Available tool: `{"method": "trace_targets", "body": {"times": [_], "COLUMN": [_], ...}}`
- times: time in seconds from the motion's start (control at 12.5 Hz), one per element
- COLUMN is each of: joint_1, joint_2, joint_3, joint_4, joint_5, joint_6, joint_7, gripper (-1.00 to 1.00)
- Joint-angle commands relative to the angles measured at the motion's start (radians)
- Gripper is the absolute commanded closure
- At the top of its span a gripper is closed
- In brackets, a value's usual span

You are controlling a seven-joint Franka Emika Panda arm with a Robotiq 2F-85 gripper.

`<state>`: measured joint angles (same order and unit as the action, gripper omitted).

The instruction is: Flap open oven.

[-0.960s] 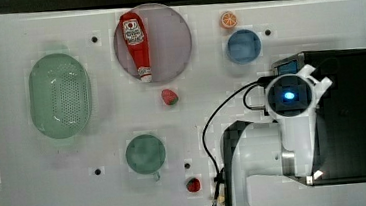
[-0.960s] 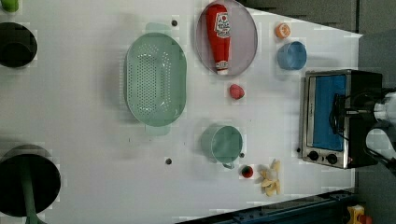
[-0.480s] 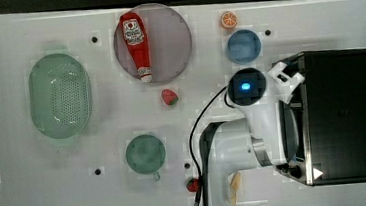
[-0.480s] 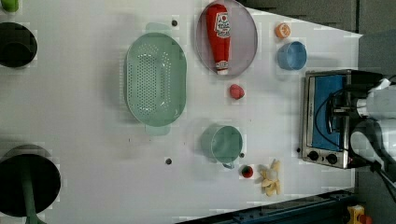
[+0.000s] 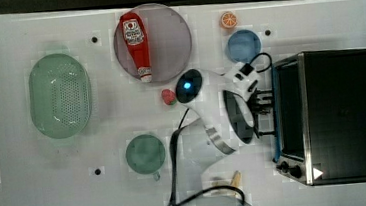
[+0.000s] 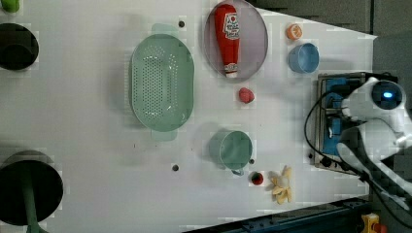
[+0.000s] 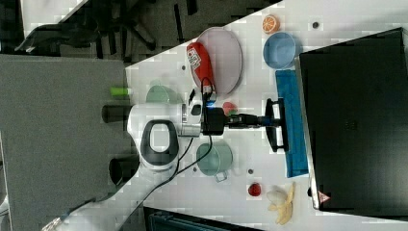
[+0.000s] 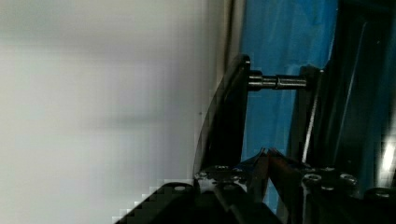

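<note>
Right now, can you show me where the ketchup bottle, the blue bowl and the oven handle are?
ketchup bottle [image 5: 136, 42], top view, on its red body.
blue bowl [image 5: 243, 46], top view, on its inside.
oven handle [image 7: 273, 126], right view, on the black bar in front of the blue glass door.

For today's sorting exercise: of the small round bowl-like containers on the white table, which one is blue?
The small blue round bowl, beside the orange slice near the black toaster oven. The cup with a handle is green.

boxy black toaster oven [image 5: 340, 114]: top view's right, on white desk [image 5: 18, 197] | red ketchup bottle [image 5: 135, 44]: on round plate [image 5: 168, 44], upper centre | green perforated colander [image 5: 60, 96]: left
</note>
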<state>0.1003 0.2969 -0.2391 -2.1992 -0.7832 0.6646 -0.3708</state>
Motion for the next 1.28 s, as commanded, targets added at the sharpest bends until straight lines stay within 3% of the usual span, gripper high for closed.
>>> {"method": "trace_targets", "body": {"times": [0.08,0.56,0.88,1.04,1.28], "joint_1": [0.039,0.099,0.102,0.094,0.088], "joint_2": [0.084,0.254,0.242,0.197,0.101], "joint_3": [0.041,0.060,0.060,0.060,0.061], "joint_4": [-0.018,0.039,0.076,0.076,0.075], "joint_5": [-0.059,-0.070,-0.038,0.058,0.318], "joint_6": [0.000,0.009,0.028,0.063,0.120], "joint_7": [0.176,0.359,0.386,0.383,0.372], "gripper": [0.65,0.65,0.65,0.65,0.65]}}
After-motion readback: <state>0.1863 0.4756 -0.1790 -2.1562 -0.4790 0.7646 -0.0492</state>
